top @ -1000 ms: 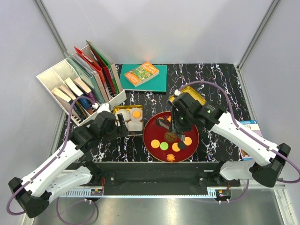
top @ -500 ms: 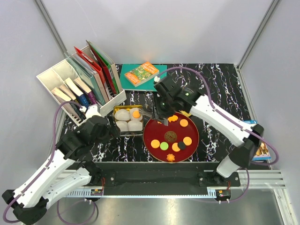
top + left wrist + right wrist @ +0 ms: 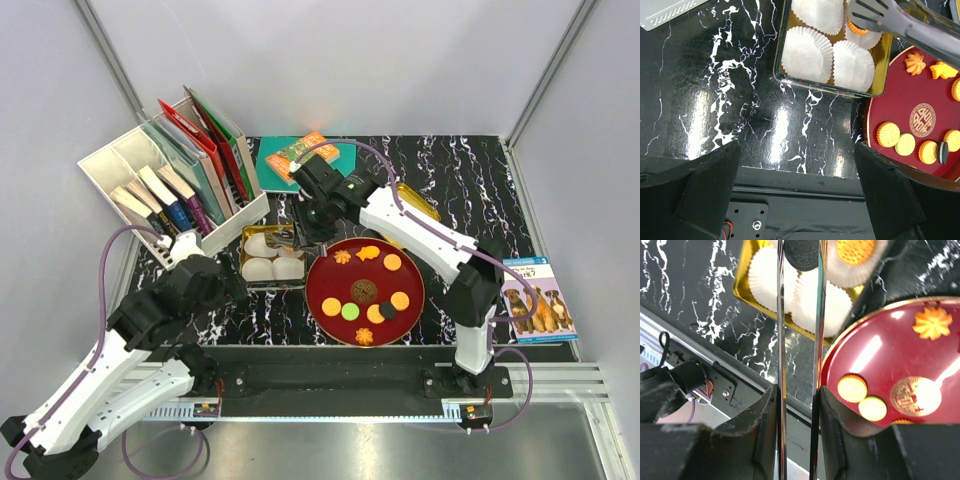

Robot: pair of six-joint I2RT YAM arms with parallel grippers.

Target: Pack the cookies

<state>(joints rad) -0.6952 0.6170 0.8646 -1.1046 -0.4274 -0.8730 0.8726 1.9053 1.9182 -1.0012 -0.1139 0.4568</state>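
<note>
Right gripper [image 3: 797, 397] is clamped on the metal tongs [image 3: 780, 340], with its fingers squeezing both blades. The tong tips pinch a dark cookie [image 3: 801, 252], which we see held above the gold tray [image 3: 740, 286] and its white paper cups [image 3: 807, 52]. One orange cookie [image 3: 855, 250] already sits in a cup just beside the tips. The other cookies [image 3: 350, 311] lie on the red plate [image 3: 325, 282], just right of the tray. An orange flower piece [image 3: 364, 337] sits at the plate's near rim. Left gripper [image 3: 796, 150] has its jaws wide apart and empty, and hangs over the black marble table [image 3: 715, 100] on the near side of the tray.
</note>
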